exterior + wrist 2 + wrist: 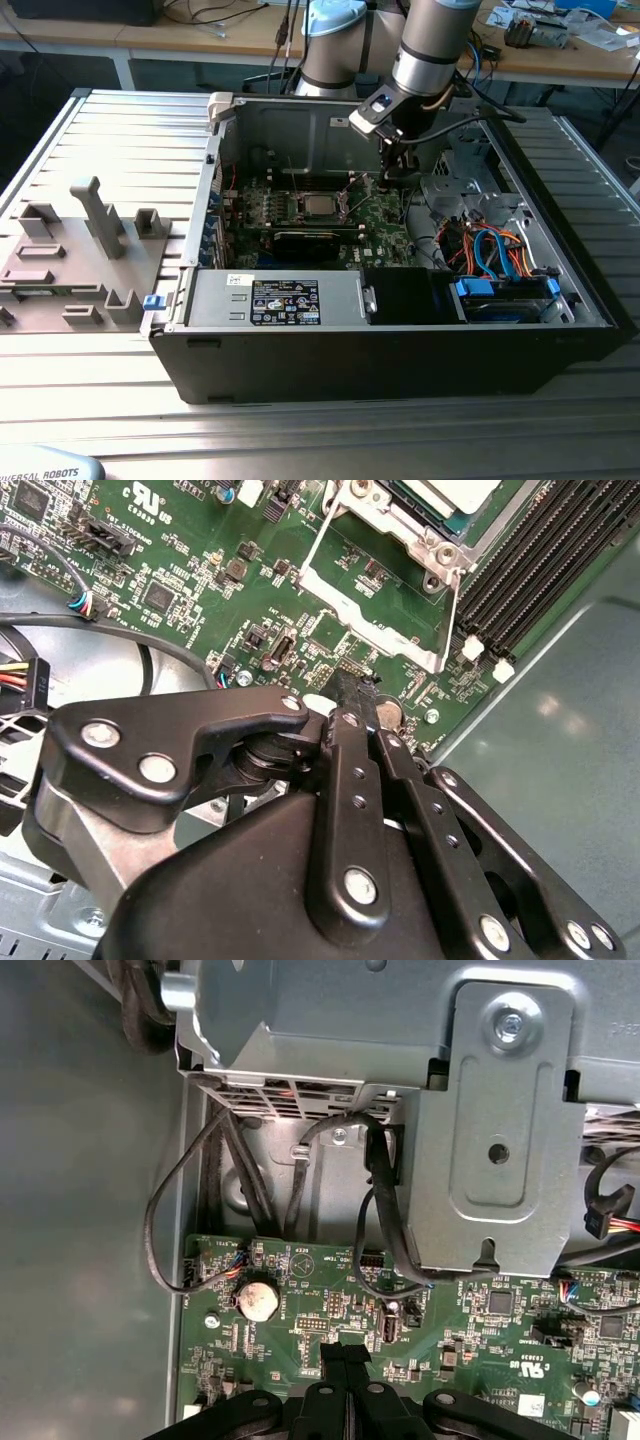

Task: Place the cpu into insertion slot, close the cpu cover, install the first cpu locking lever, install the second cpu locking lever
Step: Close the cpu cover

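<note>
The cpu sits in the insertion slot mid-frame in the exterior view. Just right of it the gripper hangs over the green motherboard, fingers pinched together on nothing. The cpu cover is flipped open.

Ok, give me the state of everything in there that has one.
cpu: seated in the insertion slot.
cpu cover: open, swung clear of the socket.
pincer: shut, nothing seen in it, beside the open cover.
computer case: side open, board exposed.
</note>
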